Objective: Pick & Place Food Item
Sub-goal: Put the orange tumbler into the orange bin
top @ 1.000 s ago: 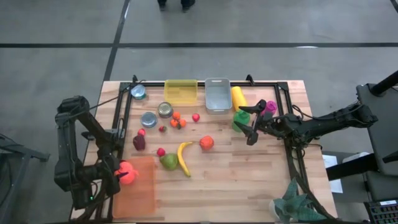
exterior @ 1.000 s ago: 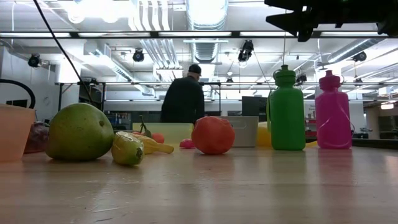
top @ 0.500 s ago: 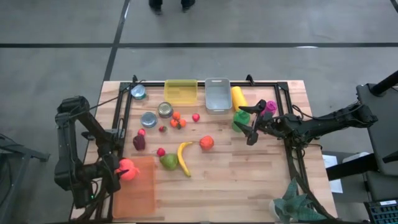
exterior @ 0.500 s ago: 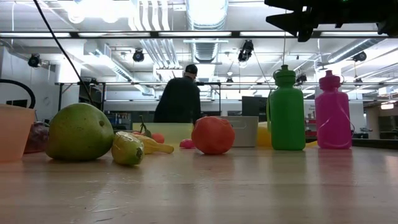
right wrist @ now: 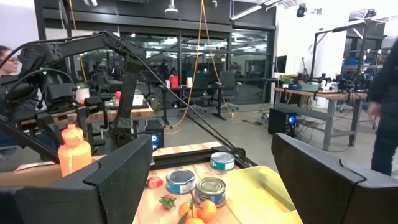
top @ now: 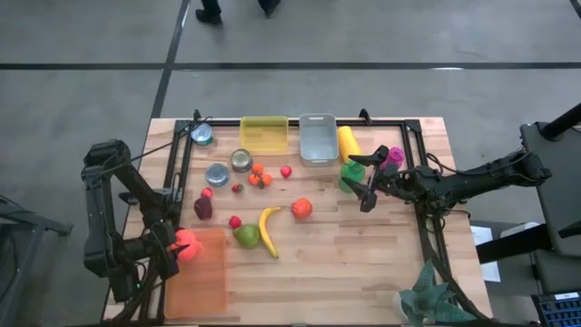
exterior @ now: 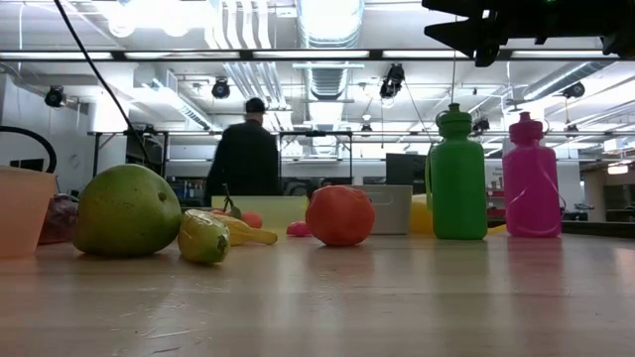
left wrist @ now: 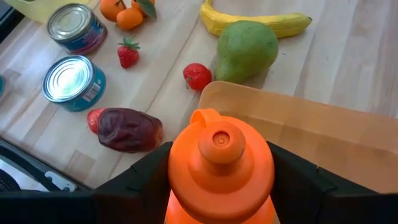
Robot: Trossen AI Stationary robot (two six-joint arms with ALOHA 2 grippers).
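left pincer (left wrist: 219, 186) clamped on orange bottle (left wrist: 219, 167) over orange tray (left wrist: 323, 134) | likely light, rigid, slick plastic; body-gripped | right pincer (top: 367, 189) apart, idle over tabletop (top: 363, 263)

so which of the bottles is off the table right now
The orange bottle, held by the left tool by the orange tray; the green bottle and pink bottle stand upright on the table.

Wooden table (top: 363, 263) seen from above. At its far edge sit a yellow bin (top: 264, 133) and a grey bin (top: 317, 138). Three tin cans (top: 218, 173) stand near the bins. A person (exterior: 245, 149) stands in the room beyond.
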